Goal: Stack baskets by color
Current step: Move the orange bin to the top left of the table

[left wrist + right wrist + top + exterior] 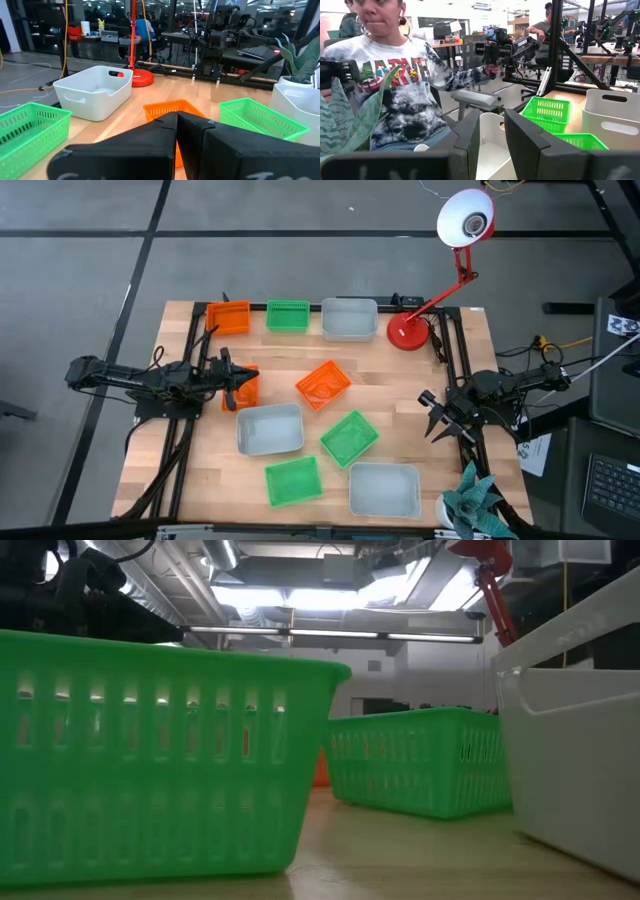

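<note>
**Left claw shut over an orange basket, right claw parted at the counter's edge**

From above, your left arm lies stretched out across the counter (pixel 200 470), its left claw (pixel 240 383) over an orange basket (pixel 244 388). Taking the red-based lamp (pixel 408 332) as your marker: the grey-white basket (pixel 350 319) sits just beside its base, then a green basket (pixel 288 316) and another orange one (pixel 229 317) farther along that row. A tilted orange basket (pixel 324 385) lies well apart from the lamp, toward mid-counter. Your right arm is folded at the counter's edge, its right claw (pixel 437 418) near no basket.

At counter height, you see a green basket wall (pixel 150 770) close up, another green basket farther back and a grey-white one at the right.

From the left wrist, the fingers (pixel 150 145) meet tip to tip, closed on nothing visible.

From the right wrist, the fingers (pixel 525 132) stand apart, empty; a person (pixel 400 90) sits beyond.
</note>
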Motion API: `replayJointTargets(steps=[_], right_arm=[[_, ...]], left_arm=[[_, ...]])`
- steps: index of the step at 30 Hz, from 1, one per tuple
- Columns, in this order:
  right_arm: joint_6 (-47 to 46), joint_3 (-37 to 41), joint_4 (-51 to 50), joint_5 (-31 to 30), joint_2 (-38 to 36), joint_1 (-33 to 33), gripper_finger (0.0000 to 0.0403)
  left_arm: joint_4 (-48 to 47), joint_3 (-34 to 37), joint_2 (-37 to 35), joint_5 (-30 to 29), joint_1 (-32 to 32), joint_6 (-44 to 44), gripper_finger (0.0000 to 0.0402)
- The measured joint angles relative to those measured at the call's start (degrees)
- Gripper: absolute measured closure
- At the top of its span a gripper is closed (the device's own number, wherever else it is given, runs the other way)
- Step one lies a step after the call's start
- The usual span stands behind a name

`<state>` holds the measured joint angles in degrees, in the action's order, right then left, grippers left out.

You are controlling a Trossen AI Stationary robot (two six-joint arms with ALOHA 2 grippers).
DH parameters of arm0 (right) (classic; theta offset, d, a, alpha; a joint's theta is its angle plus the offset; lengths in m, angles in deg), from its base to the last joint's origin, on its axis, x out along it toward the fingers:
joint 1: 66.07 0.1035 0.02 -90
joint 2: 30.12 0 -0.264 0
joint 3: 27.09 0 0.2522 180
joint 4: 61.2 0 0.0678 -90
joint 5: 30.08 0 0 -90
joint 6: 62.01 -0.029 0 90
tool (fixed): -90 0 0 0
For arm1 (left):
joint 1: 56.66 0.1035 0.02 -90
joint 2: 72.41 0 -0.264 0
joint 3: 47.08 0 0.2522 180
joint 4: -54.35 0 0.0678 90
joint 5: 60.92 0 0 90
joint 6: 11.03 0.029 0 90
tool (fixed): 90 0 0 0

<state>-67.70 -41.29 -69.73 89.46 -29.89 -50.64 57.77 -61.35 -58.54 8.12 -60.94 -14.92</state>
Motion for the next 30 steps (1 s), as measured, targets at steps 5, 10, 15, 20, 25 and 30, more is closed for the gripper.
replayJointTargets(steps=[5,10,15,20,25,30], right_arm=[[0.2,0.0,0.2,0.0,0.0,0.0,0.0311],[6.5,0.0,3.4,-5.0,0.0,-0.1,0.0312],[19.6,-3.5,7.4,-14.7,0.0,-0.1,0.0312],[22.2,-10.8,7.5,-34.9,0.2,-0.1,0.0312],[26.5,-17.3,2.3,-52.1,4.7,-0.1,0.0311],[19.6,-26.1,-8.9,-58.4,14.2,-0.1,0.0312]], left_arm=[[0.0,0.0,0.0,0.0,0.0,-1.3,0.0401],[0.0,0.0,0.0,0.0,0.0,-6.7,0.0401],[0.0,0.0,0.0,0.0,0.0,-9.1,0.0401],[3.0,0.0,0.0,-0.5,0.0,-3.5,0.0401],[9.9,0.0,0.0,-0.7,0.0,-3.0,0.0401],[15.4,0.0,0.0,-0.9,0.0,3.4,0.0401]])
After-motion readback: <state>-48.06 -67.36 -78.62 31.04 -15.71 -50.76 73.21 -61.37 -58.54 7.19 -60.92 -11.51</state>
